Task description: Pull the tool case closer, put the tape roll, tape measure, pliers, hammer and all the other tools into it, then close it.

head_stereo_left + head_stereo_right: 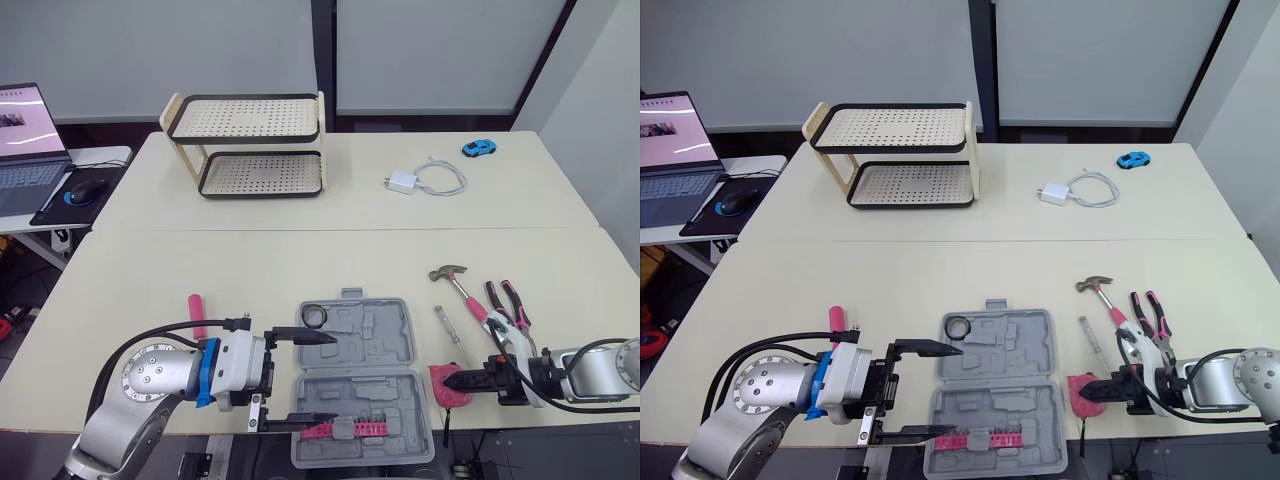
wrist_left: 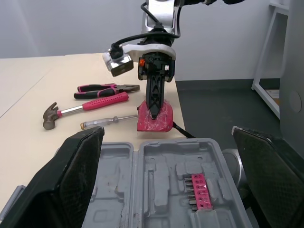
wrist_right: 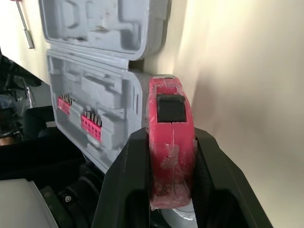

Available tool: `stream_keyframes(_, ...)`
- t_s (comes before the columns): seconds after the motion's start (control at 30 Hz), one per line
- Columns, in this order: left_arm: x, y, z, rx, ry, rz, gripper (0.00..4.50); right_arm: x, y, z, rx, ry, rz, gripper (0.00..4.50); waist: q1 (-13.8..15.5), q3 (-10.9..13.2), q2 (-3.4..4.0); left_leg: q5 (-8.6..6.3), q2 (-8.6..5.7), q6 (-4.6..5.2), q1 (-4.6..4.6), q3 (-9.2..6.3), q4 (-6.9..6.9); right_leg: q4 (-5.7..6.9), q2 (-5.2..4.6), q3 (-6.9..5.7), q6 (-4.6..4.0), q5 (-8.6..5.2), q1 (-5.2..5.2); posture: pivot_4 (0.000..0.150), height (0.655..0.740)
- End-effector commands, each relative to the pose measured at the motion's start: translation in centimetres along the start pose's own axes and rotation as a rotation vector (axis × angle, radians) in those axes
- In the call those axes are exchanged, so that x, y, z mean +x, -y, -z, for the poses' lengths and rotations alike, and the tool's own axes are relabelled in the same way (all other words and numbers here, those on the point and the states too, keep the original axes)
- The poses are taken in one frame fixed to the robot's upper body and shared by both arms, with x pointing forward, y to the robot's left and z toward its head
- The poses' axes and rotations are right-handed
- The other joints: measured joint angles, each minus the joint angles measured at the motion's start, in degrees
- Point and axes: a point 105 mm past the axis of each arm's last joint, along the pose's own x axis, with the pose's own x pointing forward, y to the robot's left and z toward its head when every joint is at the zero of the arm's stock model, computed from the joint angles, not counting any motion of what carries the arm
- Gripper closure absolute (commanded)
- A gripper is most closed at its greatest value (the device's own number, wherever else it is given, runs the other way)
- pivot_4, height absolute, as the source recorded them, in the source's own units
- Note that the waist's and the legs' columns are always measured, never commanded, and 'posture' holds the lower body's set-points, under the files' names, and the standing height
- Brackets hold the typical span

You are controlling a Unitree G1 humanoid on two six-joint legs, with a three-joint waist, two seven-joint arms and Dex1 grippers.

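The grey tool case [image 1: 385, 345] lies open at the table's front edge, with a pink bit holder [image 1: 355, 430] in its near half and the black tape roll [image 1: 316, 316] in its far left corner. My left gripper [image 1: 330, 380] is open, its fingers [image 2: 71, 175] spread over the case's left part. My right gripper [image 1: 455, 382] is shut on the red tape measure [image 3: 170, 137], just right of the case. The hammer [image 1: 455, 285], pliers [image 1: 510, 305] and screwdriver [image 1: 450, 330] lie on the table to the right. A pink-handled tool [image 1: 197, 315] lies left of the case.
A two-tier perforated rack [image 1: 255, 145] stands at the back left. A white charger with cable [image 1: 425, 180] and a blue toy car [image 1: 479, 148] lie at the back right. A laptop [image 1: 25, 140] sits on a side table to the left.
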Motion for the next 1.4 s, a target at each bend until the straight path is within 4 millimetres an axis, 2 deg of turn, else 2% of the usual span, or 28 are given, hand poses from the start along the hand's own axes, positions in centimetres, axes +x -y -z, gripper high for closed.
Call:
stream_keyframes(0.03, 0.1, 0.0, -0.7, 0.037, -0.001, 0.001, 0.00, -0.1, -0.1, -0.2, -0.013, -0.001, -0.002, 3.78, 0.0, 0.0, 0.00, 0.00, 0.00, 0.00, 0.00, 0.00, 0.00, 0.00, 0.00, 0.00, 0.00, 0.00, 0.00, 0.150, 0.7400)
stream_keyframes(0.3, 0.3, -0.2, -0.6, 0.044, 0.001, -0.004, 0.00, 0.3, 1.1, -0.3, 0.020, 0.021, 0.040, 3.78, 0.0, 0.0, 0.00, 0.00, -0.01, 0.00, 0.01, 0.00, 0.00, 0.00, 0.00, 0.00, 0.00, 0.00, 0.01, 0.150, 0.7400)
stream_keyframes(0.37, 0.3, -0.3, -0.5, 0.045, 0.002, -0.005, 0.00, 0.1, 1.1, -0.4, 0.019, 0.024, 0.040, 3.04, 0.0, 0.0, 0.00, 0.00, -0.01, 0.00, 0.01, 0.00, 0.00, 0.00, 0.00, 0.00, 0.00, 0.00, 0.03, 0.150, 0.7400)
stream_keyframes(0.4, 0.4, -0.3, -0.5, 0.045, 0.002, -0.004, 0.00, 0.1, 1.1, -0.5, 0.016, 0.024, 0.041, 2.84, 0.0, 0.0, 0.00, 0.00, -0.01, 0.00, 0.02, 0.00, 0.00, 0.00, 0.00, 0.00, 0.00, 0.00, 0.04, 0.150, 0.7400)
stream_keyframes(0.5, 0.4, -0.4, -0.5, 0.047, 0.004, -0.004, 0.00, -0.4, 1.1, -0.5, 0.007, 0.023, 0.049, 1.85, 0.0, 0.0, 0.00, 0.00, -0.02, 0.00, 0.02, 0.00, 0.00, 0.00, 0.00, 0.00, 0.00, 0.00, 0.04, 0.150, 0.7400)
stream_keyframes(0.67, 0.6, -0.5, -0.4, 0.050, 0.011, -0.003, 0.00, -1.7, 1.0, -0.2, -0.007, 0.000, 0.062, 0.05, 0.0, 0.0, 0.00, 0.00, -0.03, 0.00, 0.03, 0.00, 0.00, 0.00, 0.00, 0.00, 0.00, 0.00, 0.05, 0.150, 0.7400)
stream_keyframes(0.8, 0.8, -0.6, -0.4, 0.052, 0.015, -0.001, 0.00, -3.3, 0.7, 0.3, -0.020, -0.032, 0.070, 0.05, 0.1, 0.0, 0.02, 0.00, -0.03, 0.00, 0.03, 0.00, 0.00, -0.01, -0.01, 0.00, 0.00, 0.00, 0.06, 0.150, 0.7400)
stream_keyframes(0.93, 0.9, -0.6, -0.4, 0.055, 0.021, -0.001, 0.00, -5.8, 0.0, 0.0, -0.042, -0.035, 0.080, 0.05, 0.0, 0.0, 0.02, 0.00, -0.04, 0.00, 0.04, 0.00, 0.00, -0.01, -0.01, -0.02, 0.01, 0.00, 0.08, 0.150, 0.7400)
stream_keyframes(1.0, 0.9, -0.4, -0.3, 0.054, 0.022, 0.003, 0.00, -7.2, -2.2, -1.8, -0.249, 0.052, 0.045, 0.05, 0.0, 0.1, 0.17, 0.00, -0.04, 0.01, 0.04, 0.02, 0.00, -0.01, 0.00, -0.02, 0.01, 0.00, 0.08, 0.150, 0.7400)
stream_keyframes(1.07, 1.0, -0.3, -0.2, 0.053, 0.022, 0.005, 0.00, -7.7, -3.5, -2.3, -0.416, 0.084, 0.014, 0.05, 0.0, 0.1, 0.25, -0.01, -0.04, 0.01, 0.06, 0.06, 0.00, -0.02, -0.01, 0.00, 0.03, -0.01, 0.07, 0.150, 0.7400)
stream_keyframes(1.17, 1.0, 0.0, -0.2, 0.042, 0.020, 0.020, 0.00, -7.9, -2.4, -1.5, -0.784, 0.079, 0.055, 0.05, 0.1, 0.1, 0.18, -0.02, -0.01, 0.01, 0.07, -0.02, -0.01, -0.19, 0.10, -0.25, 0.30, -0.17, 0.20, 0.150, 0.7400)
stream_keyframes(1.23, 1.1, 0.4, 0.0, 0.041, 0.016, 0.042, 0.00, -7.6, -1.2, 0.3, -1.143, 0.028, 0.032, 0.05, 0.7, 0.1, 0.14, -0.02, -0.03, 0.00, 0.05, -0.06, -0.01, -0.32, 0.07, -0.38, 0.35, -0.20, 0.31, 0.150, 0.7400)
stream_keyframes(1.27, 1.1, 0.4, 0.0, 0.042, 0.015, 0.048, 0.00, -7.4, -0.8, 1.3, -1.260, -0.003, 0.003, 0.05, 0.8, 0.1, 0.14, -0.03, -0.03, -0.01, 0.09, -0.04, -0.01, -0.36, 0.03, -0.38, 0.37, -0.20, 0.38, 0.150, 0.7400)
stream_keyframes(1.3, 1.1, 0.4, 0.0, 0.043, 0.015, 0.050, 0.00, -7.3, -0.5, 1.9, -1.325, -0.014, -0.017, 0.05, 0.8, 0.1, 0.14, -0.04, -0.03, -0.02, 0.12, -0.01, -0.01, -0.39, -0.03, -0.36, 0.39, -0.20, 0.43, 0.150, 0.7400)
stream_keyframes(1.4, 1.2, 0.3, 0.0, 0.044, 0.017, 0.049, 0.00, -6.5, 0.7, 1.9, -1.438, 0.075, -0.049, 0.05, 0.4, 0.2, 0.05, -0.04, 0.00, -0.02, 0.34, 0.11, 0.00, -0.41, -0.04, -0.20, 0.39, -0.14, 0.59, 0.150, 0.7400)
